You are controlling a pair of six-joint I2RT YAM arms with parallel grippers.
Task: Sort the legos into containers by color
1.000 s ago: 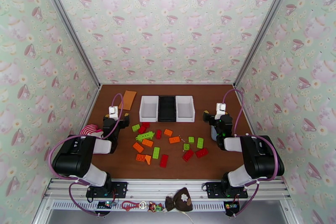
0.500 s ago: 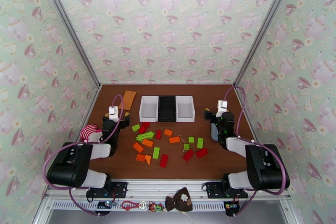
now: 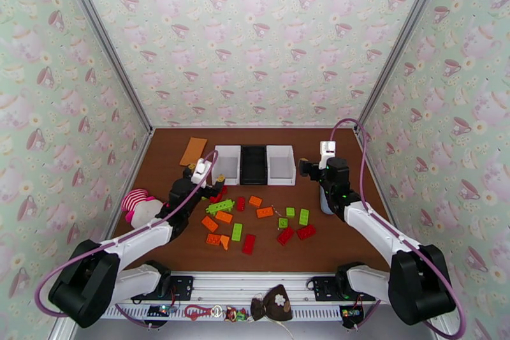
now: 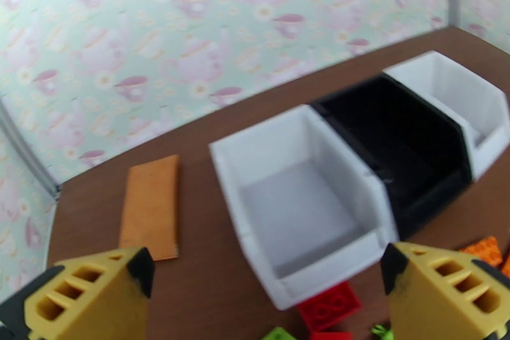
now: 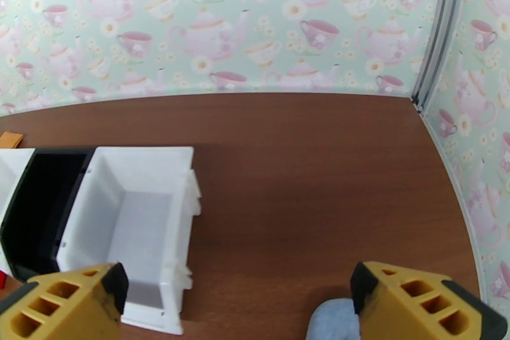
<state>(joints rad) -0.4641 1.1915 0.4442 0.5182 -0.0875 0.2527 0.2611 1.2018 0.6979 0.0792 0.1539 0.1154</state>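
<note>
Left gripper [image 4: 264, 271]: yellow fingers spread wide, nothing held, hanging over the 11 o'clock edge of the brick scatter. Right gripper [image 5: 237, 284]: equally wide, nothing held, at 3 o'clock of the bins over bare table. Judgement: left is posed for a first pick; right is parked clear of it.

Small studded plastic lego bricks [image 3: 248, 243] in red, orange and lime green lie loose mid-table, none binned. At their 12 o'clock three open-topped plastic bins stand touching in a row, one per colour, I take it: left white bin [image 3: 228, 159], black bin [image 3: 253, 164], right white bin [image 3: 281, 164]. All look empty.

Pink-and-white striped plush toy [image 3: 137, 202] at 9 o'clock and flat orange card [image 3: 193, 151] at 11; I judge both distractors.

Brown wood-look table [image 3: 319, 245]. Teapot-print wallpaper walls [image 3: 255, 35] on three sides.
</note>
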